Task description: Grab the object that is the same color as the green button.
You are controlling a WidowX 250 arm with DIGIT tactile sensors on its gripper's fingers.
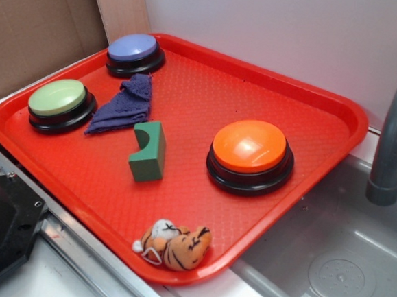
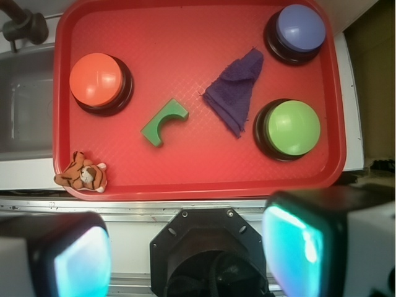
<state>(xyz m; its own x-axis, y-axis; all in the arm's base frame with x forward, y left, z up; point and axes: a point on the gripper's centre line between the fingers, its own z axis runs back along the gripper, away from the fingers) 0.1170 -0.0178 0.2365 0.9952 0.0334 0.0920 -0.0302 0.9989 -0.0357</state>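
Plush tiger (image 1: 174, 245), green block (image 1: 148, 151) on red tray (image 1: 312, 102).

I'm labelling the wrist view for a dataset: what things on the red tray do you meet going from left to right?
Plush tiger → orange button → green block → purple cloth. The green button and lavender-blue button come last, but they overlap sideways, so their order is unclear.

Bright even light, soft shadows, glare on orange button (image 1: 249, 146), near edge blurred
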